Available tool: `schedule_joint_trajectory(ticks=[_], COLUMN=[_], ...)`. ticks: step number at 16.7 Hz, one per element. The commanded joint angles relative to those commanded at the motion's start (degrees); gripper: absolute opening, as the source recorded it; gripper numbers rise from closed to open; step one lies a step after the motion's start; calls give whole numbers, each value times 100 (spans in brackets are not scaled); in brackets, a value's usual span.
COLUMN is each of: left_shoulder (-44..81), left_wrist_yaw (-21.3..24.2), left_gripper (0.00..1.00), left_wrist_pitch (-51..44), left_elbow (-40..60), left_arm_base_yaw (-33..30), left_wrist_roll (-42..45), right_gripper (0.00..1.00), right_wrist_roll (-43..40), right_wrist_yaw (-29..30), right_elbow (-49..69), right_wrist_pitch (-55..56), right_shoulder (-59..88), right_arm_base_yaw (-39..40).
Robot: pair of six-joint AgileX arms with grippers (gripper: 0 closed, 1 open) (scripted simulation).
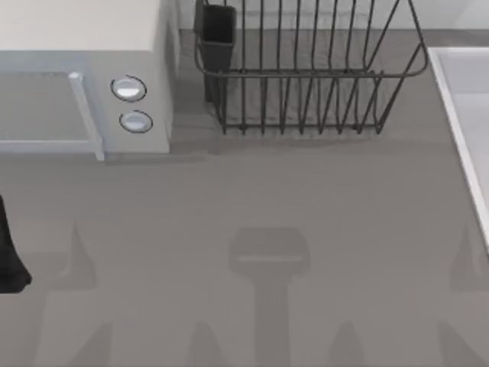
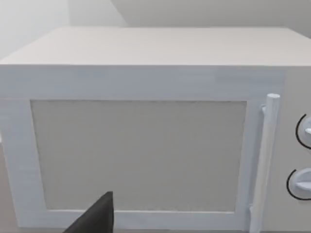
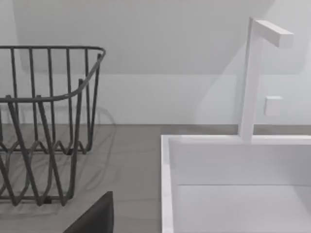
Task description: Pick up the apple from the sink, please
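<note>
Starting at the left, the left tool [image 2: 99, 216] sits parked in front of the microwave [image 2: 141, 145], and I cannot tell how its fingers stand. Beyond, the wire dish rack [image 1: 306, 73] stands on the worktop [image 1: 252, 199]. The right tool [image 3: 97, 216] faces the sink [image 3: 167, 194] and its tap [image 3: 250, 77]; its grip is also unreadable. The reach seems barely begun. No apple is visible, presumably low in the basin. Next, the right tool needs to rise over the rim, then descend.

grey table [image 1: 252, 199] under microwave [image 1: 84, 76], rack [image 1: 306, 84]
</note>
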Motion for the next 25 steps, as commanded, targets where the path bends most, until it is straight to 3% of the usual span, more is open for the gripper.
schedule_joint_trajectory(ticks=[14,19,25], left_shoulder=[0,0,0], left_wrist_yaw=[0,0,0], left_gripper=[100,100,100], left_wrist_pitch=[0,0,0], left_elbow=[0,0,0], left_arm_base_yaw=[0,0,0], left_wrist_roll=[0,0,0], right_gripper=[100,100,100], right_wrist_roll=[-79,-428,-1026], right_wrist_yaw=[0,1,3], right_elbow=[308,1668,3999], right_wrist_pitch=[-224,-1210,-2901], right_shoulder=[356,2140,5525], right_arm_base_yaw=[-83,-448,-1073])
